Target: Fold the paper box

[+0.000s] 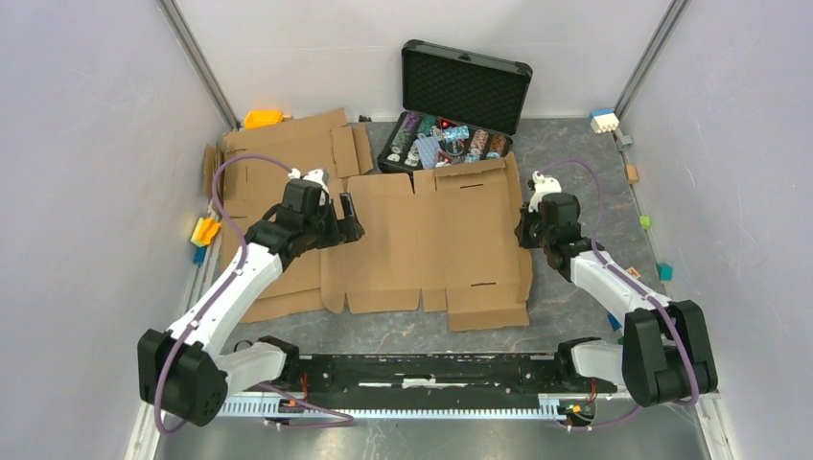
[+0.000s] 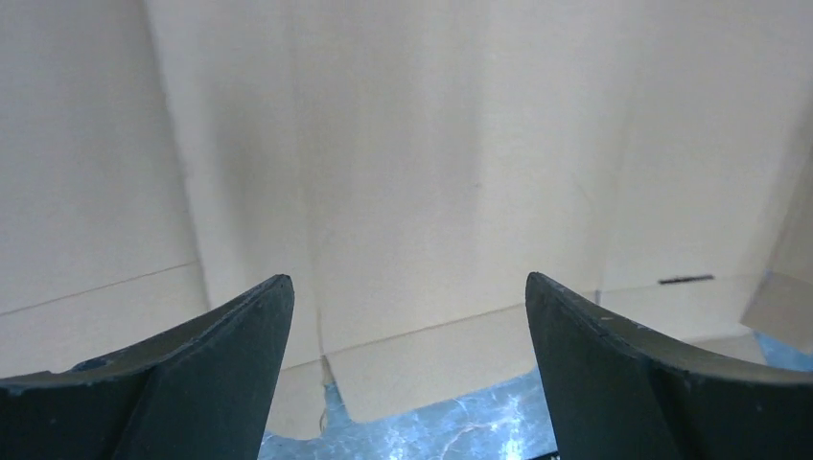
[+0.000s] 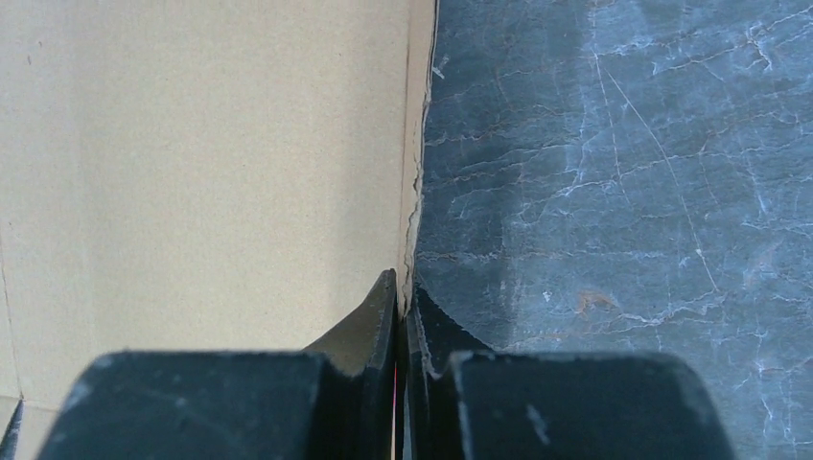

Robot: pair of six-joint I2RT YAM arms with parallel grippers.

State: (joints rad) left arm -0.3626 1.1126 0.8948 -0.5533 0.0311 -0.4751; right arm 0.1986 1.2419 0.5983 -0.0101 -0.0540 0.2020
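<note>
The paper box [image 1: 431, 240] lies flat and unfolded on the table's middle, plain brown with creased flaps. My left gripper [image 1: 350, 228] is open and empty, its tips well above the box's left panel. The left wrist view shows the open gripper [image 2: 409, 287] above bare cardboard [image 2: 431, 144], with a flap edge and table beyond. My right gripper [image 1: 522, 230] is at the box's right edge. In the right wrist view this gripper [image 3: 401, 287] is shut on that thin cardboard edge [image 3: 192, 163], which runs straight ahead from the tips.
A black hard case [image 1: 467, 63] with foam lid and colourful chips stands open behind the box. A second flattened cardboard sheet [image 1: 278, 153] lies at the left. Small coloured blocks [image 1: 604, 120] and an orange piece [image 1: 261, 119] sit along the walls. Grey marbled table [image 3: 623, 192] lies right of the box.
</note>
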